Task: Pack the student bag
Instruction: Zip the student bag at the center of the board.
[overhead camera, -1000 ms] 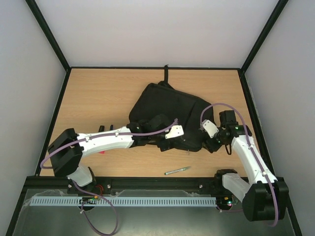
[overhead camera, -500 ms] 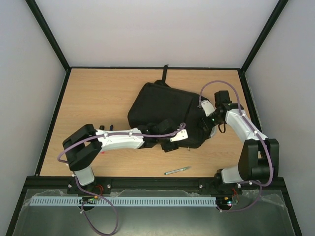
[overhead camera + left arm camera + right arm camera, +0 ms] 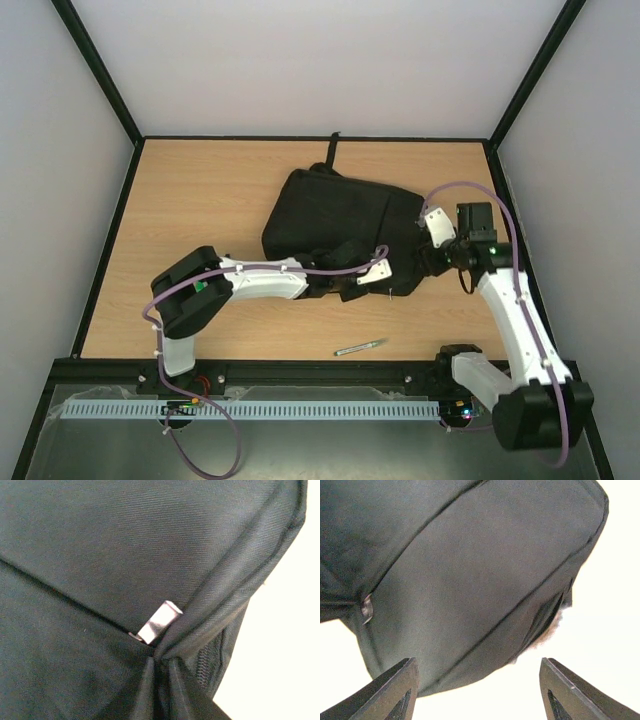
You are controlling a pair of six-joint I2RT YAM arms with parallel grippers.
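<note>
Light wooden tabletop [image 3: 200,200] carries the black fabric backpack [image 3: 330,215], lying flat right of centre. The left gripper [image 3: 161,666] is pinched onto a fabric fold beside the silver metal zip pull [image 3: 160,622]. The right gripper [image 3: 477,667] stands spread wide at the bag's right edge, holding nothing. Risk: the thin pinch slips, or the unanchored bag drags instead of opening. The slim silver pen [image 3: 360,347] lies unpacked near the front edge. Since half a second earlier, the right arm has risen near the bag's far corner; pen unmoved.
</note>
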